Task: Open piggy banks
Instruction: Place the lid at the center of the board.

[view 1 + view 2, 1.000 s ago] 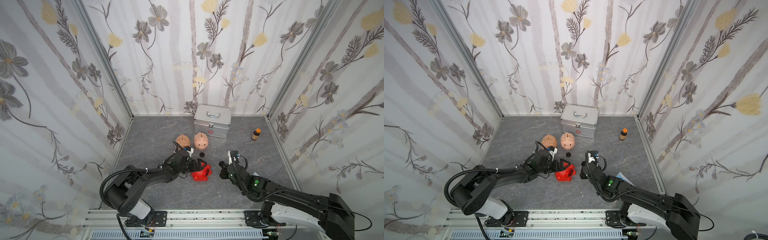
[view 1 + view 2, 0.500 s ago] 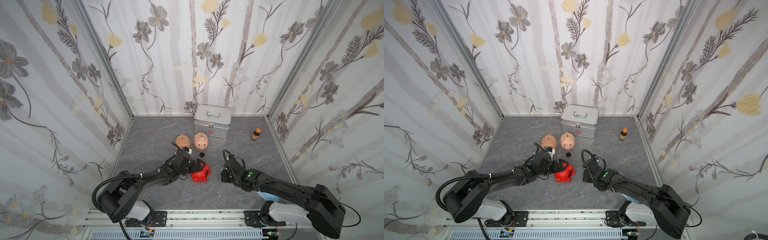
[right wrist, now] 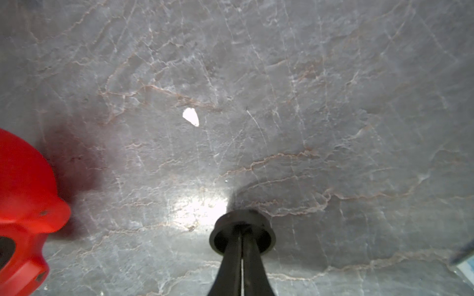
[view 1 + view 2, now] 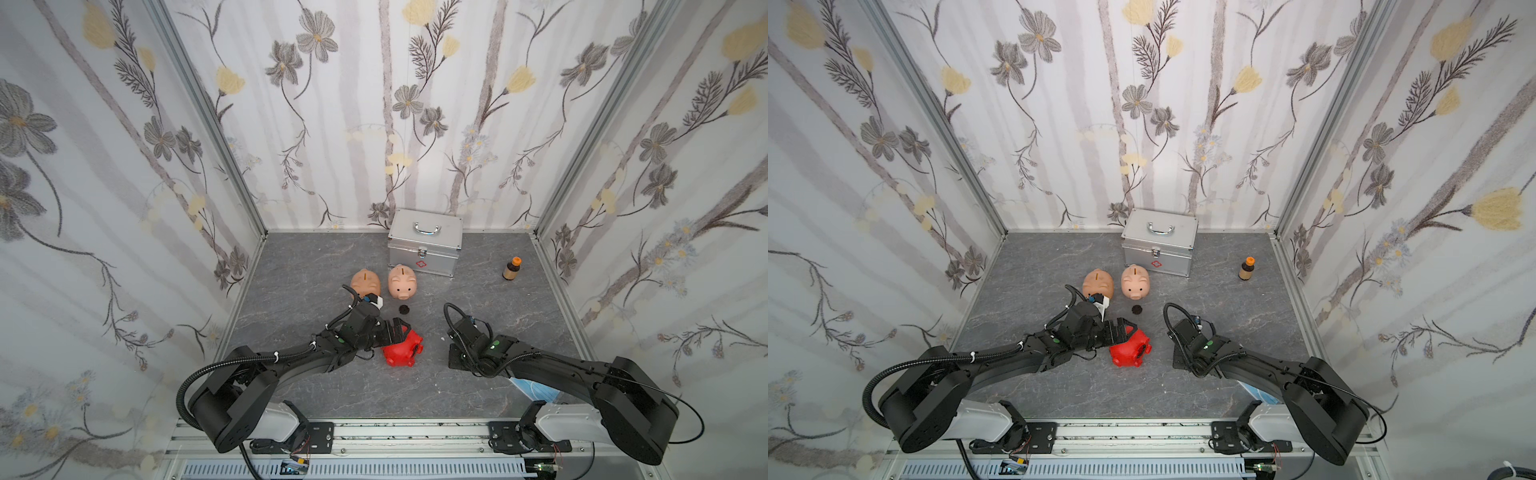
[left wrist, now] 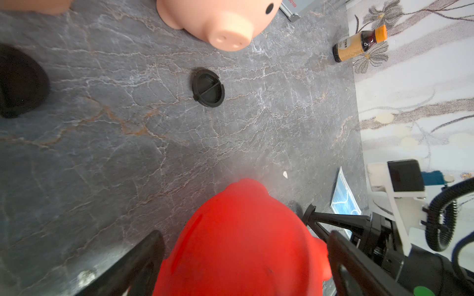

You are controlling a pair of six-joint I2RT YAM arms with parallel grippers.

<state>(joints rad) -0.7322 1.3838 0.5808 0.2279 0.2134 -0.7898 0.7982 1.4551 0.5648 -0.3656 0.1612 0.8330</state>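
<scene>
Standing at the rail with the back wall at twelve o'clock: nearest me, at about four o'clock and partly under the right arm, a blue-and-white packet (image 4: 528, 386) lies flat on the grey table (image 4: 316, 270). Just past it, near the table's middle, the red piggy bank (image 4: 399, 355) lies tipped on its side. The left gripper (image 5: 243, 233) reaches in from eight o'clock with its jaws spread as wide as they go, one finger close against each flank of the pig. Whether they truly squeeze it I cannot tell. A dark opening shows on the side of the pig that faces three o'clock. Over there, a little apart, the right gripper (image 3: 242, 239) has its fingers drawn almost together, pinching a black plug (image 3: 242, 216) at their tips, low over the table. A white scrap (image 3: 191, 116) lies between pig and plug.

Farther off, at twelve o'clock from the red pig, a second plug (image 4: 404, 308) lies loose. Beyond it two more pigs stand side by side, slots up. The peach pig (image 4: 402, 283) at twelve shows me its snout, and the second peach pig (image 4: 365, 281) at eleven hides its face. Behind them the silver case (image 4: 424, 245) sits by the back wall, and the brown bottle (image 4: 511, 269) stands upright at two o'clock.
</scene>
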